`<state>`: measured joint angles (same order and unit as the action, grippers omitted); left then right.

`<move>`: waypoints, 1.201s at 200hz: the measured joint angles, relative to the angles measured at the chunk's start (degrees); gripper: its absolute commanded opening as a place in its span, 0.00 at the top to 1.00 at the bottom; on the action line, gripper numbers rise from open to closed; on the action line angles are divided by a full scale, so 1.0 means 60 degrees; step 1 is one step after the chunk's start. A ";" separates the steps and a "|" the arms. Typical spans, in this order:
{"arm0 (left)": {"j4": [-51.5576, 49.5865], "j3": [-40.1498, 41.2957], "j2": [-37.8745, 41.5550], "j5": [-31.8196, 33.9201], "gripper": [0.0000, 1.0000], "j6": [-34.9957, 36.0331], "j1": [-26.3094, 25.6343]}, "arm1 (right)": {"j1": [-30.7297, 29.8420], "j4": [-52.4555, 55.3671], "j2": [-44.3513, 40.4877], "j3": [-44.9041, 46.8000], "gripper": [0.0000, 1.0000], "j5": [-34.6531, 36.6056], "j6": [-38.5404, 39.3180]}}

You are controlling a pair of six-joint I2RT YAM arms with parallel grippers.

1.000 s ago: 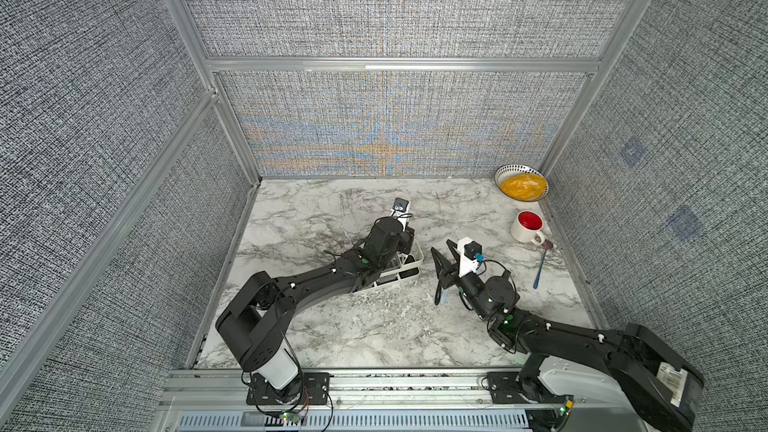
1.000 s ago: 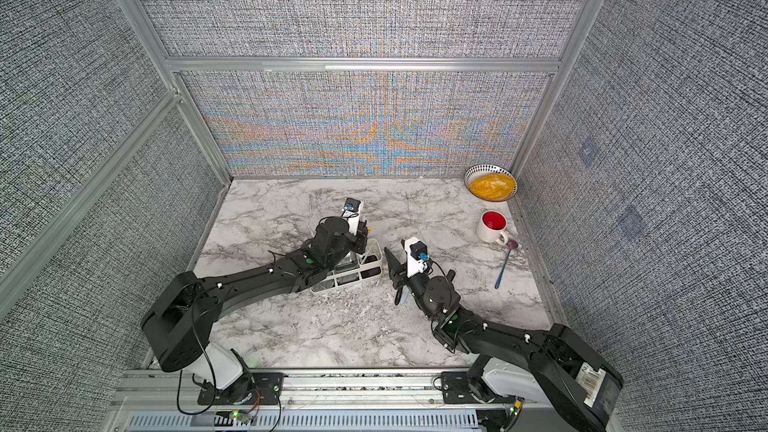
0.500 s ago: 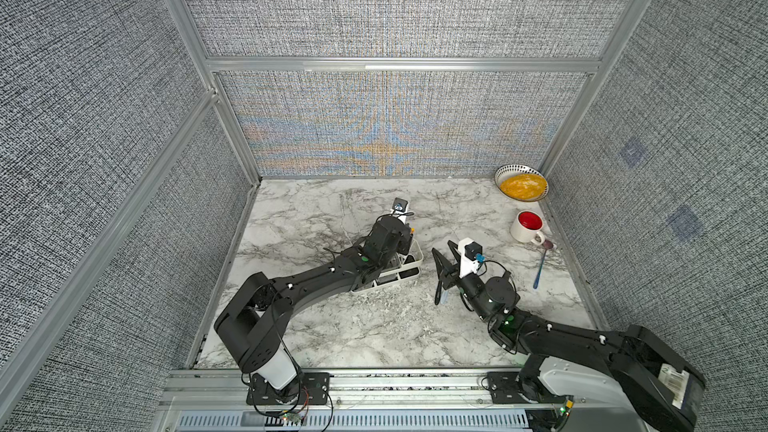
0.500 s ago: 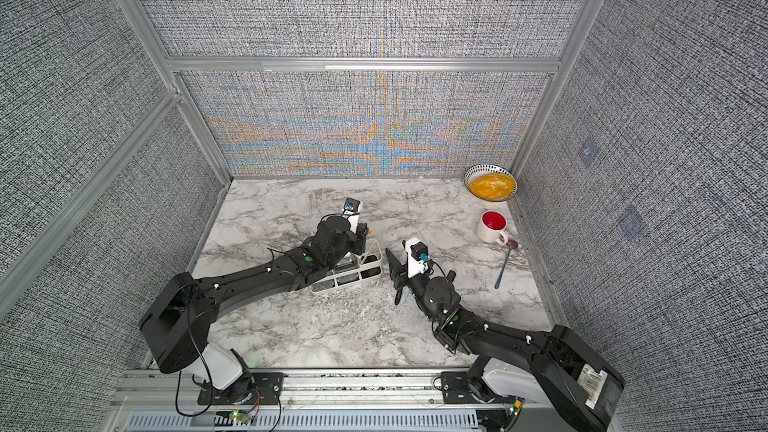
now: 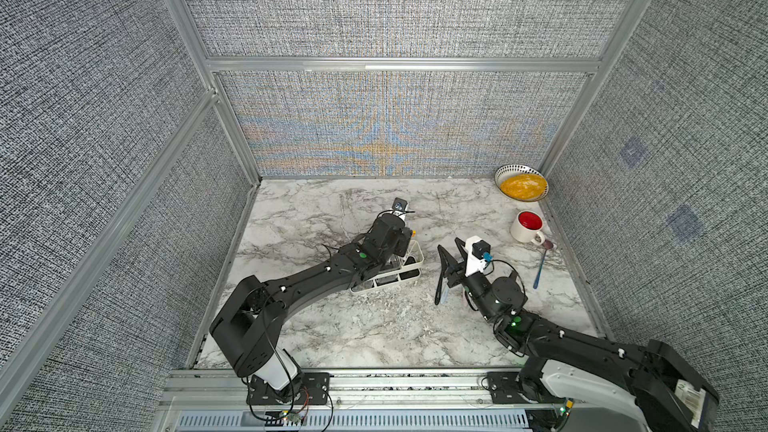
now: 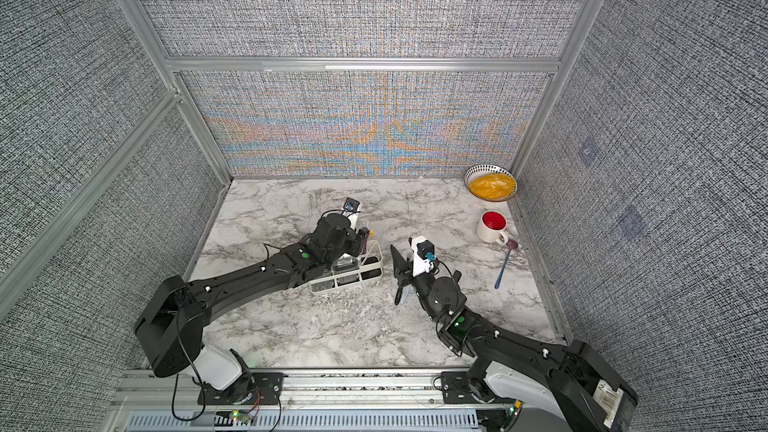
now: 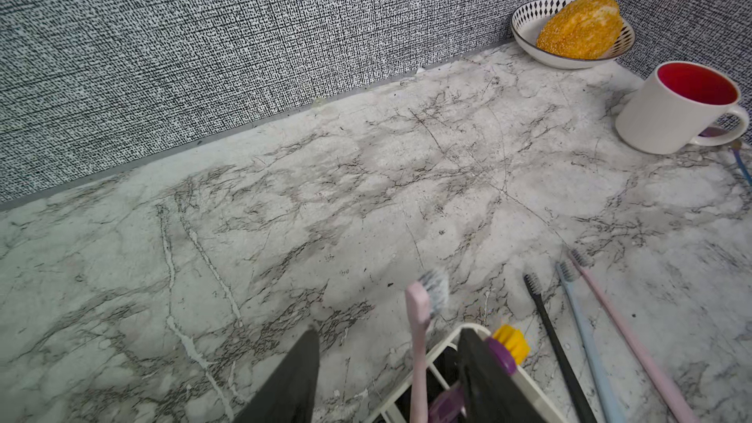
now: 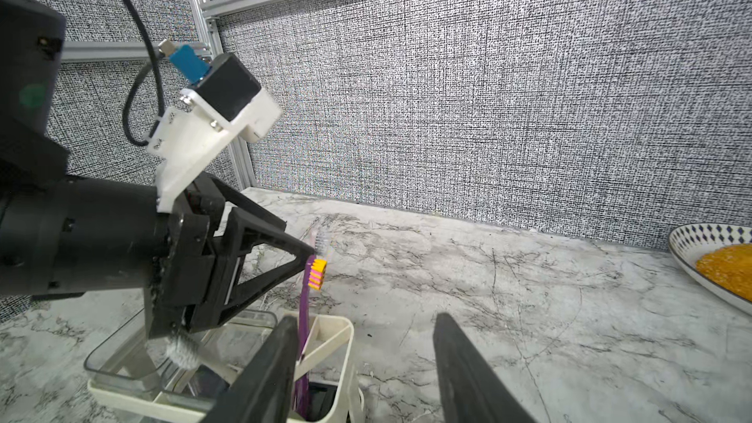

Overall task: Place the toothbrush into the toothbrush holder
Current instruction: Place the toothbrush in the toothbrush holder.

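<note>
- Left jaws have gone from shut to spread wide over the last second, while the left arm [image 5: 316, 280] has hardly shifted above the toothbrush holder [image 8: 339, 364].
- Left jaws: open, straddling a pink toothbrush [image 7: 418, 343]. Neither side seems to touch it in the left wrist view.
- Pink toothbrush stands head up in the holder's end nearest the right arm [image 5: 494, 297], leaning slightly. Exact section is hidden. Reads as a release just made, so this one looks placed.
- Purple toothbrush [image 8: 303, 311], yellow bristles, upright in the end section, just beside one left jaw.
- Right jaws: open, empty, aimed at the holder from close by. Probably waiting clear of the drop and near the loose brushes.
- Lying on the table [image 7: 285, 217] beside the holder, side by side: black toothbrush [image 7: 550, 335], blue toothbrush [image 7: 584, 331], loose pink toothbrush [image 7: 632, 335].
- Count: five toothbrushes (two in holder, three lying), one holder, one mug [image 7: 671, 115], one bowl [image 7: 529, 30], one spoon [image 5: 540, 263] near the mug.
- Guess: pulling the left arm out carelessly could snag the purple head.
</note>
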<state>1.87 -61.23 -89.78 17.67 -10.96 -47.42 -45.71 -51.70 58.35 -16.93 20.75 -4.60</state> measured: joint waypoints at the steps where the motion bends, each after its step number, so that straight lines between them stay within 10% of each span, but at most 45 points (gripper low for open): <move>1: -0.0015 -0.0007 0.0000 0.0000 0.36 0.0000 0.0000 | 0.0000 0.0022 -0.0018 0.0000 0.44 0.0000 0.0000; 75: -0.0645 -0.0455 0.0215 0.0044 0.13 -0.0036 0.0000 | 0.0007 0.1530 -0.0277 -0.0463 0.39 0.0605 -0.0153; 240: -0.1730 0.0328 0.2667 0.1246 0.14 -0.0787 0.0058 | 0.2856 0.6706 0.2324 -0.2280 0.37 -0.0896 -0.3468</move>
<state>-8.51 -59.27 -73.78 25.15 -15.68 -47.07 -28.58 -11.46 72.29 -30.61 15.38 -25.41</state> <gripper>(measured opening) 0.865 0.631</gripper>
